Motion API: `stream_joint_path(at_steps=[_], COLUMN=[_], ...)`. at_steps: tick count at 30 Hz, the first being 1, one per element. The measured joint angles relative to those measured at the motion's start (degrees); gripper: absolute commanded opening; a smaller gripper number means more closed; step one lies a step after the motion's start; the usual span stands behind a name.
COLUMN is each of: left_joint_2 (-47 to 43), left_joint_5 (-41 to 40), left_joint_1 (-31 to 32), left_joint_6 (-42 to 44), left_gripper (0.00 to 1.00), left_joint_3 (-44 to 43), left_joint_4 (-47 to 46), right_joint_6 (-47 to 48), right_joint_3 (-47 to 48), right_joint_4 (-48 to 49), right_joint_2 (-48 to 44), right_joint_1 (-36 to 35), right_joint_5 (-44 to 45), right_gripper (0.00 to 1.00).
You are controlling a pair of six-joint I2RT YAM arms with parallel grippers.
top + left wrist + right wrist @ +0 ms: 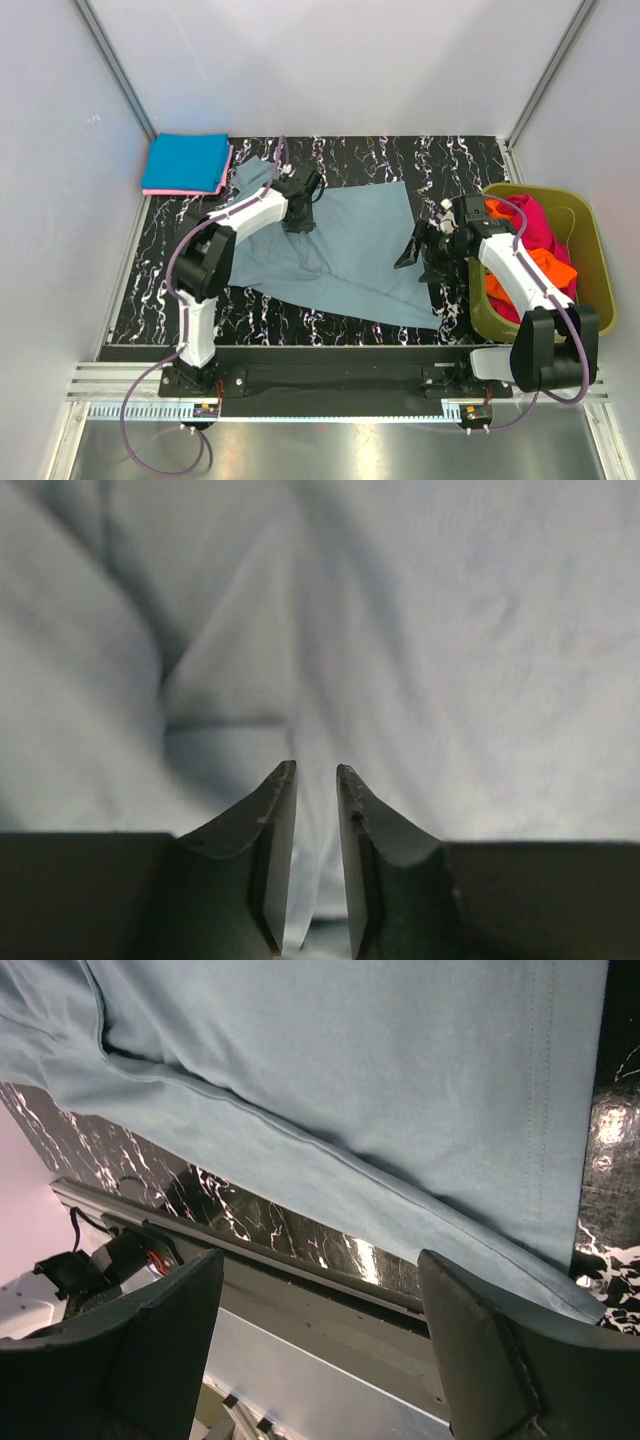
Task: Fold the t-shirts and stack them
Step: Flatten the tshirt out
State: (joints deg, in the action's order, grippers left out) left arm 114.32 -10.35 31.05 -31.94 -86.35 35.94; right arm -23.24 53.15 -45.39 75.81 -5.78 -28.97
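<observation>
- Shirt of dusty grey-blue [350,250] lay spread and rumpled across the middle of the black marbled table [300,315], with its near hem running toward the right arm.
- The left gripper [299,218] was down on the far left part of that shirt. In the wrist view its jaws stood only a narrow slit apart, just above the creased cloth. Whether any fold was caught between them could not be told.
- The right gripper [416,256] hung at the shirt's right edge, its jaws wide apart and nothing between them. Its wrist camera showed the stitched hem lying flat on the table.
- A folded bright blue shirt [185,160] sat on a folded pink shirt [185,192] in the table's far left corner, just beside the grey-blue shirt's sleeve.
- A magenta shirt [538,222] and an orange shirt [552,266] were heaped in the olive-green tub [592,235] at the right side, close beside the right arm.
</observation>
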Motion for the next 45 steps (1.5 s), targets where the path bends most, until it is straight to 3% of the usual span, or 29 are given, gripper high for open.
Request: stream_joint_path(at_steps=[6,22,39,43,45], left_joint_2=[4.57,3.74,3.78,3.78,3.78], left_joint_5=[-0.11,-4.04,-6.08,-6.03,-6.05], left_joint_1=[0.00,0.00,0.00,0.00,0.00], left_joint_6=[-0.96,-5.07,-4.96,-4.55,-4.37], left_gripper=[0.31,0.35,0.23,0.02,0.00], left_joint_3=[-4.37,-0.31,-0.31,-0.31,-0.31], left_joint_4=[0.13,2.14,2.16,2.16,2.16], right_joint_6=[1.46,2.78,2.75,2.69,2.60], right_joint_3=[0.00,0.07,0.07,0.07,0.07], right_joint_4=[-1.46,-2.43,-2.43,-2.43,-2.43], right_joint_2=[-1.09,0.35,0.35,0.35,0.35], right_joint_1=[0.11,0.15,0.15,0.17,0.17], right_joint_5=[0.04,0.39,0.37,0.35,0.39], right_gripper=[0.84,0.84,0.84,0.85,0.84])
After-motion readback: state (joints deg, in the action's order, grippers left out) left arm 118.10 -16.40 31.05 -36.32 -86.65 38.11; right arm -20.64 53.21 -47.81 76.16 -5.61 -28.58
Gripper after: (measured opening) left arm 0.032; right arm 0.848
